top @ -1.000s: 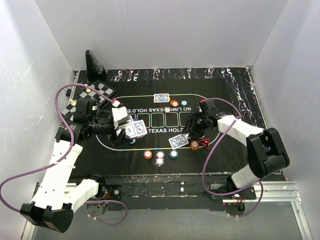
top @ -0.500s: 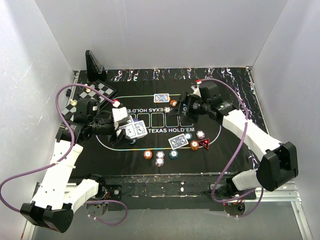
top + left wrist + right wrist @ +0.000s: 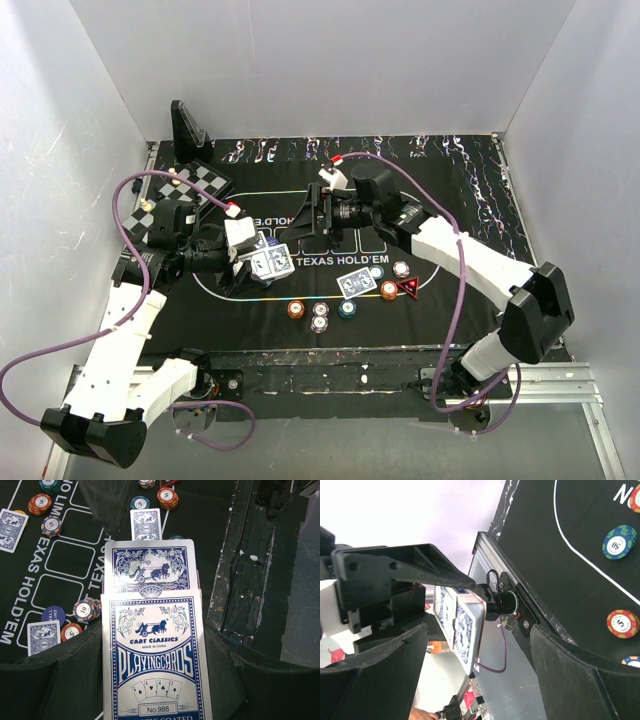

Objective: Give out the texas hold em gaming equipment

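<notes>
My left gripper [image 3: 250,258] is shut on a blue-and-white playing card box [image 3: 152,655] with cards [image 3: 150,565] sticking out of its top, held above the mat's left part. My right gripper [image 3: 297,226] is open and empty, just right of that deck [image 3: 270,262]. In the right wrist view the deck [image 3: 462,630] stands between my open fingers [image 3: 375,680], not touching them. A card [image 3: 357,284], chips [image 3: 320,310] and the red triangle [image 3: 409,288] lie on the mat's near side. I cannot make out the yellow disc.
The black mat [image 3: 450,230] covers the table. A chessboard [image 3: 205,180] and a black stand [image 3: 187,128] sit at the far left. More cards [image 3: 11,526] and chip stacks [image 3: 85,609] lie on the mat. White walls close three sides.
My right arm swung from the mat's near right, across the middle, to the left beside the deck. My left arm and its deck have hardly moved.
</notes>
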Robot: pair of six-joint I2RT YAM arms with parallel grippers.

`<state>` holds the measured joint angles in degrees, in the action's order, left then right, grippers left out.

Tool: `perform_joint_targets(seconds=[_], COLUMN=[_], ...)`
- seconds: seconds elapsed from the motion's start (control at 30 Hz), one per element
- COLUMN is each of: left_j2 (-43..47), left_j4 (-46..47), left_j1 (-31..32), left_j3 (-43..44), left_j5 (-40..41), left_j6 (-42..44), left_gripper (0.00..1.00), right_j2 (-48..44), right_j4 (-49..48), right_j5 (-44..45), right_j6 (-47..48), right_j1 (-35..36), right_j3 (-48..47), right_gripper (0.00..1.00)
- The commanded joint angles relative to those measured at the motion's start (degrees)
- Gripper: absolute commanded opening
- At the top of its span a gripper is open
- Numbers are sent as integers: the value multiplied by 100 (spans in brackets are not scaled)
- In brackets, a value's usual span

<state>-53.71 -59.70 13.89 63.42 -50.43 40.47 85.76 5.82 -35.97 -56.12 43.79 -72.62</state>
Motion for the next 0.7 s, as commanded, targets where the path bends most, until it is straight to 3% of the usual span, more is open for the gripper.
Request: perform_joint_targets(seconds=[0.0, 0.3, 0.4, 0.67], left_j2=[133, 151, 177, 195], left_j4=[108, 196, 248, 327], left_j1=[0, -9, 0, -9], left_j3=[57, 30, 4, 4], left_j5=[-168, -195, -195, -212], left_j6=[-13, -65, -109, -153], left_gripper=[15, 14, 15, 14], right_j2=[239, 442, 495, 442], right_j4=[-266, -1723, -2128, -2059], right_j5=[-235, -674, -789, -780], right_j6=[-48, -900, -1164, -1191], right_j1=[200, 455, 490, 534], right_j3=[-358, 116, 274, 564], right_gripper=[90, 91, 84, 65])
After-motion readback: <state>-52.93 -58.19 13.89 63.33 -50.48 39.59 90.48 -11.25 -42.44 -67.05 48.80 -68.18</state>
